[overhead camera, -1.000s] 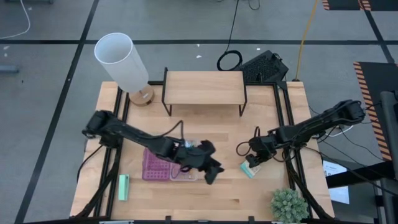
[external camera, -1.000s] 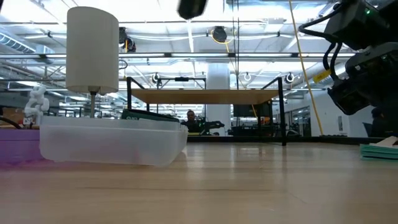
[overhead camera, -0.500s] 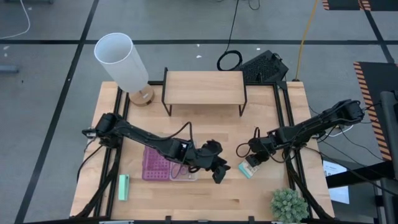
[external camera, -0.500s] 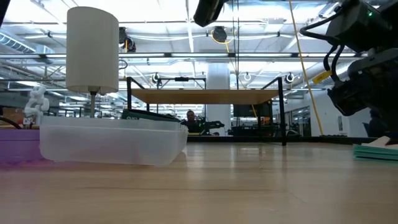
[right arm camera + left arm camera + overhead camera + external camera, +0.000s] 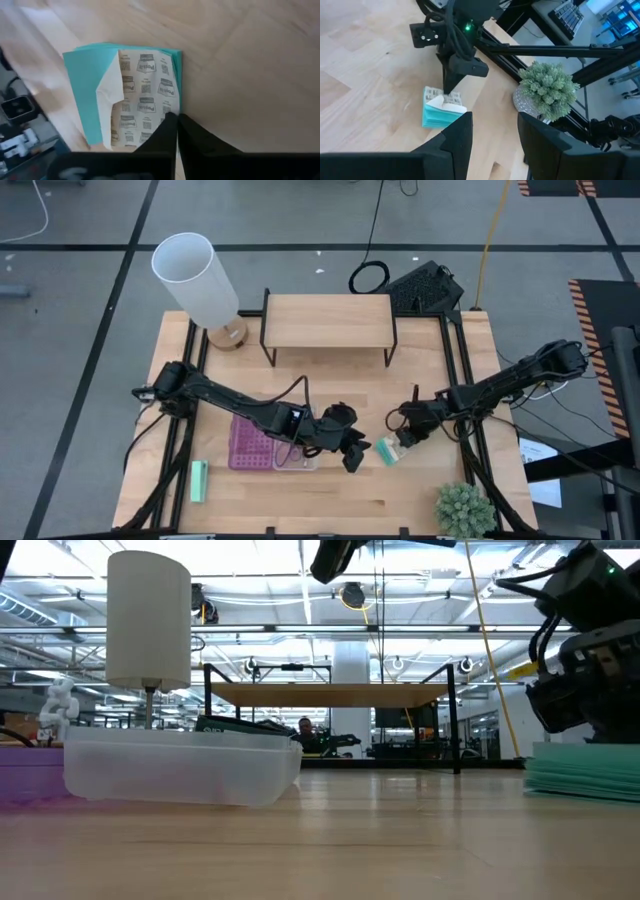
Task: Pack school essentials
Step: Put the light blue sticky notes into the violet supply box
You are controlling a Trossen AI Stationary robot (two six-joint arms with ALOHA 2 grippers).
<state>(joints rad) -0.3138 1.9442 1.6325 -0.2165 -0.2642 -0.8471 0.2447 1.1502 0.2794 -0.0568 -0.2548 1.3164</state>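
at the near edge of the table (image 5: 330,515) we see a potted plant (image 5: 464,508) at the right corner and a mint-green block (image 5: 199,481) at the left, with bare wood between. just beyond, the small teal-beige pad (image 5: 387,451) lies flat on open wood; the right gripper (image 5: 404,442) touches its far edge, fingers pressed together. the left gripper (image 5: 358,455) hangs well above the table, left of the pad, fingers spread and holding nothing, apart from it. left of that lies the purple case (image 5: 265,445). farther back stand a wooden shelf (image 5: 328,321) and a white lamp (image 5: 196,277).
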